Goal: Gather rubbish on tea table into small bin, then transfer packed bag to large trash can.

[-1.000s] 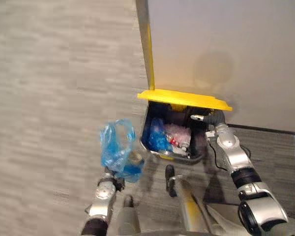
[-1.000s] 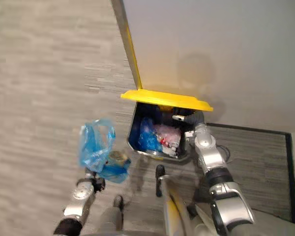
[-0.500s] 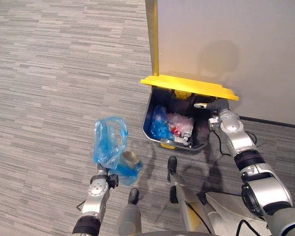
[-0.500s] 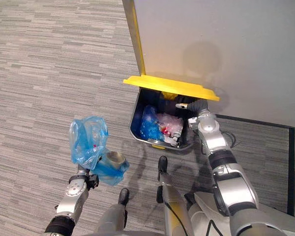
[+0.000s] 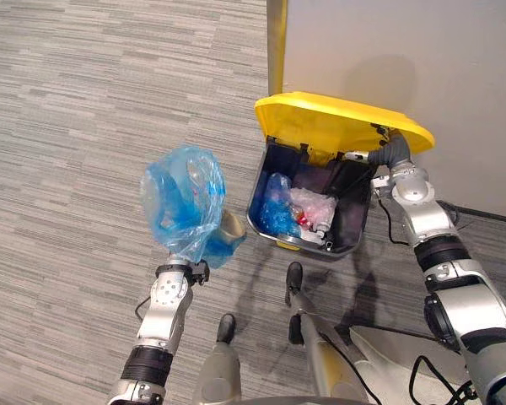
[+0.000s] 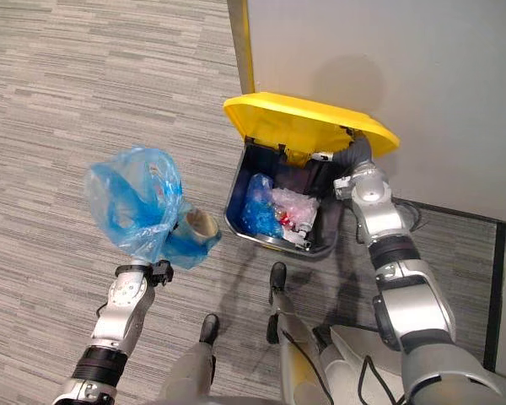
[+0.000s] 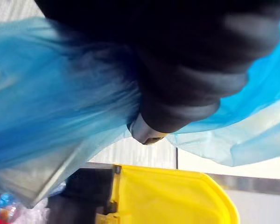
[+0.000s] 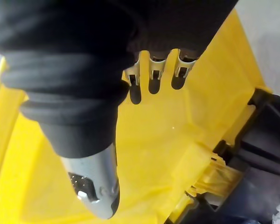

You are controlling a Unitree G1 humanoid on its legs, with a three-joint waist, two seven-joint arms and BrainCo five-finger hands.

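Head views: grey striped carpet floor [image 5: 84,126], plain grey wall [image 5: 405,51] behind. One dark large trash can [image 5: 354,211] stands at the wall, its one yellow lid [image 5: 337,122] raised. Right arm stretched out, right hand [image 5: 386,153] at the lid's edge. Left arm forward, left hand [image 5: 179,272] clenched round the neck of one blue bag [image 5: 181,198], held left of the can. In the can: one blue bundle [image 5: 277,218], one pale bundle [image 5: 316,211]. Left wrist view: blue film bunched round a fingertip [image 7: 147,133]. Right wrist view: fingers [image 8: 151,70] straight against the lid's underside.

floor [image 5: 84,101]: grey striped carpet | on it: dark trash can [image 5: 352,221], yellow lid [image 5: 337,126] raised, beside wall [image 5: 405,51]
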